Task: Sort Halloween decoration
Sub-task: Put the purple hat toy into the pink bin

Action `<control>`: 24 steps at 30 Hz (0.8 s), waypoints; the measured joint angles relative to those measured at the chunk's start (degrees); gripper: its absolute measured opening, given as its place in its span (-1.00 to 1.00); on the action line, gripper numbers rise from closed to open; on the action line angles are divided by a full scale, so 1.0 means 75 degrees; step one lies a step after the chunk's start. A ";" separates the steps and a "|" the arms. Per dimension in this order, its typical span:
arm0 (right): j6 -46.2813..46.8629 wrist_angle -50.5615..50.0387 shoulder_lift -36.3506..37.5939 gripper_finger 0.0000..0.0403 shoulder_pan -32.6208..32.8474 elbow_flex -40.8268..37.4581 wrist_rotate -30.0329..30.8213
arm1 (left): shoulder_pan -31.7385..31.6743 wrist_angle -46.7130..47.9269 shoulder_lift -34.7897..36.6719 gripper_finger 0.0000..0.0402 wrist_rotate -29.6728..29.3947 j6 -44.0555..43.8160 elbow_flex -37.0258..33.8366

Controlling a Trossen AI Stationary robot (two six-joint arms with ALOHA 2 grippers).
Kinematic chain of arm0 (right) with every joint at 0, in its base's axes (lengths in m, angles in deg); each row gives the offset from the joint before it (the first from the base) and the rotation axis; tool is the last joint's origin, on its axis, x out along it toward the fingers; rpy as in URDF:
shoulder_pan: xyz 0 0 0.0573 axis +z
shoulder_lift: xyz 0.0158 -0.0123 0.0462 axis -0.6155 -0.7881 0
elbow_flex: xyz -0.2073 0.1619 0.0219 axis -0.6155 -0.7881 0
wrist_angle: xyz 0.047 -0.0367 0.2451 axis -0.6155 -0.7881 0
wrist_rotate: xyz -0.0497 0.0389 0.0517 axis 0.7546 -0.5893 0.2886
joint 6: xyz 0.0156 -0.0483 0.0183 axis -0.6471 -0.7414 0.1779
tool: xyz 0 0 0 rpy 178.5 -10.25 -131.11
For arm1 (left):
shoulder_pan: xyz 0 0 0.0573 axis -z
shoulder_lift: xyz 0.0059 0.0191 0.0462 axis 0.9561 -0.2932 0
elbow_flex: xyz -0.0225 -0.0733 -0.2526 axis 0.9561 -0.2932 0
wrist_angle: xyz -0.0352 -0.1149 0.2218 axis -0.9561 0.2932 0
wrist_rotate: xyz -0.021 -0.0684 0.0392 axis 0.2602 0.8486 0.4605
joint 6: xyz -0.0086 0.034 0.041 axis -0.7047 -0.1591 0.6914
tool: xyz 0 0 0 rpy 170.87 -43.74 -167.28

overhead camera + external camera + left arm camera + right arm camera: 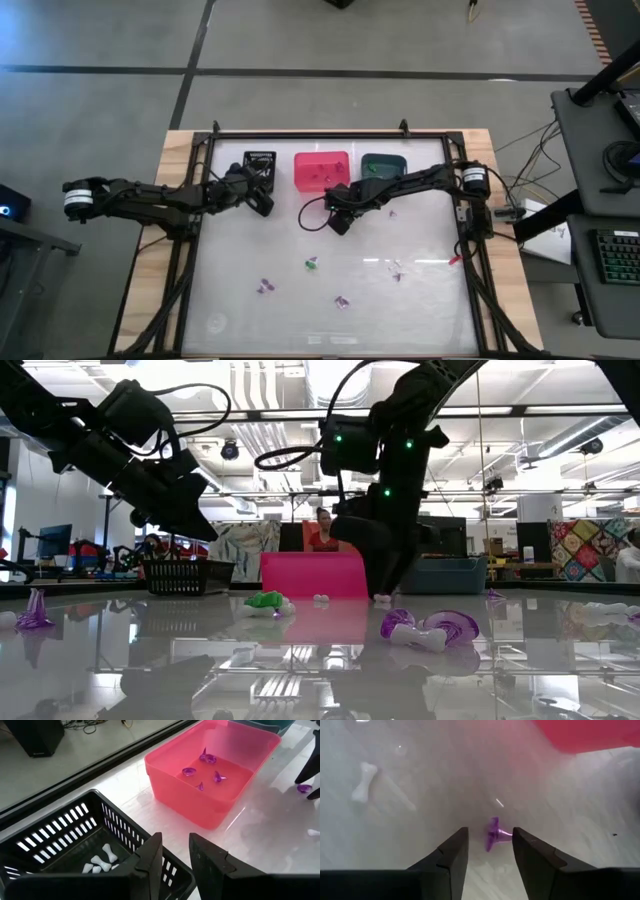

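While the left pincer (262,203) hovers at the near edge of the black bin (259,164), its fingers (150,857) stand a little apart with nothing visible between them. White bone-shaped trinkets (100,863) lie on that bin's floor. Beside it stands the pink bin (215,765), with four purple trinkets (206,769) inside, and a teal bin (383,166) stands next in the row along the far side of the counter (240,300).

The right pincer (338,222) is lowered to the counter just in front of the pink bin. Its fingers (452,852) are spread open, and a small purple trinket (493,833) sits on the glass in the gap between their tips, not gripped. A white bone trinket (362,781) lies well off to one side of it in the right wrist view.

More decorations are scattered over the nearer half of the counter: a green trinket (311,263) near the middle, a purple one (265,287) left of it, another purple one (341,301) closer to the front edge, and a pale one (396,272) to the right. From the low view, the green piece (265,602) and a purple-and-white piece (430,628) lie in the foreground, and a person shows in the room behind the pink bin.
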 joint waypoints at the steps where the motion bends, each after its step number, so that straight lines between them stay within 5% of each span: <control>1: 0.0000 0.0003 -0.0026 -0.31 0.0000 0.0010 -0.0004 | 0.0000 -0.0004 0.0001 -0.61 0.0002 -0.0013 0.0000; 11: -0.0067 -0.0004 0.0029 -0.91 -0.0003 0.0043 -0.0057 | 0.0009 -0.0014 0.0001 -0.61 0.0000 -0.0015 0.0000; 24: -0.0560 0.0024 0.0448 -0.94 -0.0003 0.0080 -0.0067 | 0.0009 -0.0011 0.0001 -0.61 0.0000 -0.0015 0.0000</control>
